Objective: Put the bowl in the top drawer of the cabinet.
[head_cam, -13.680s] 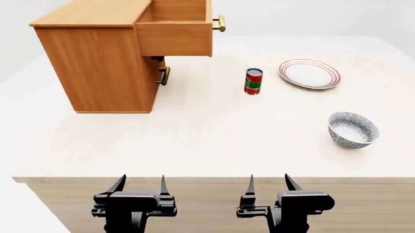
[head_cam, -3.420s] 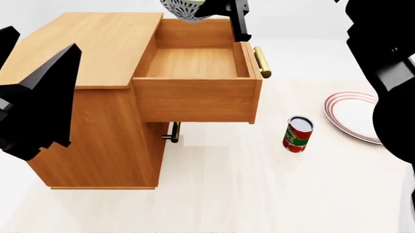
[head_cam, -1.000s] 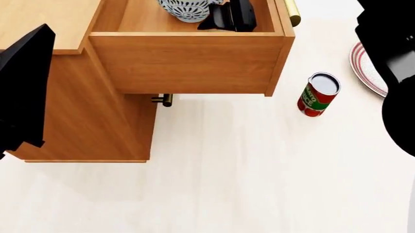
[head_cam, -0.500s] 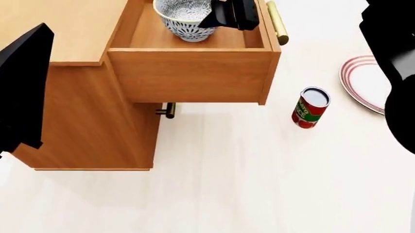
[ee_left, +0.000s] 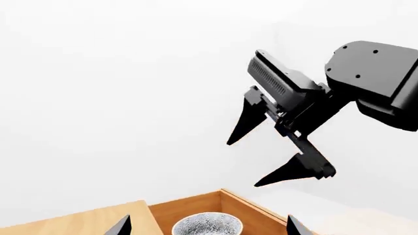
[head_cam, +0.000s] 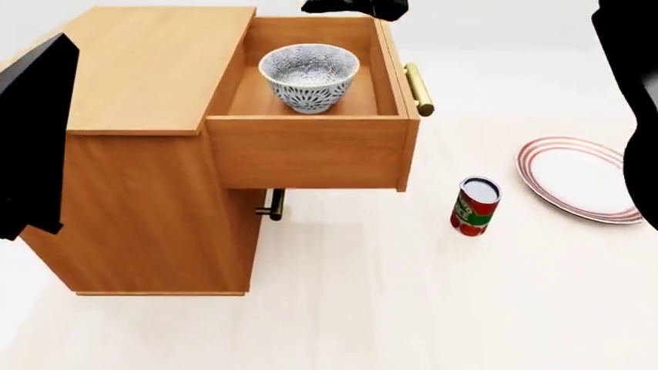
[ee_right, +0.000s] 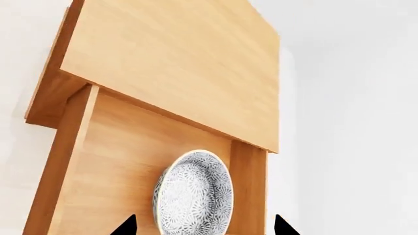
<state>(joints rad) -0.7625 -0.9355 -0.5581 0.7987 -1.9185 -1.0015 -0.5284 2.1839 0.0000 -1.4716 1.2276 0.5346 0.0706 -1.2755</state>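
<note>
The speckled bowl (head_cam: 308,75) stands upright inside the pulled-out top drawer (head_cam: 308,150) of the cabinet (head_cam: 154,116). My right gripper (head_cam: 355,6) hangs open above the drawer's back edge, clear of the bowl. In the right wrist view the bowl (ee_right: 195,196) lies between and below that gripper's (ee_right: 203,226) spread fingertips. The left wrist view shows the right gripper (ee_left: 242,165) open in the air above the bowl (ee_left: 206,225). My left gripper (ee_left: 207,229) is open, held high beside the cabinet, holding nothing.
A red-labelled can (head_cam: 475,206) stands on the table right of the cabinet. A white plate with red rim rings (head_cam: 575,179) lies further right. The top drawer's brass handle (head_cam: 417,89) juts right; the lower drawer's handle (head_cam: 273,204) sits beneath. My left arm (head_cam: 31,139) fills the left edge.
The right gripper has let go of the bowl's rim and risen out of the drawer. The bowl stays in the drawer. The head view has tilted up.
</note>
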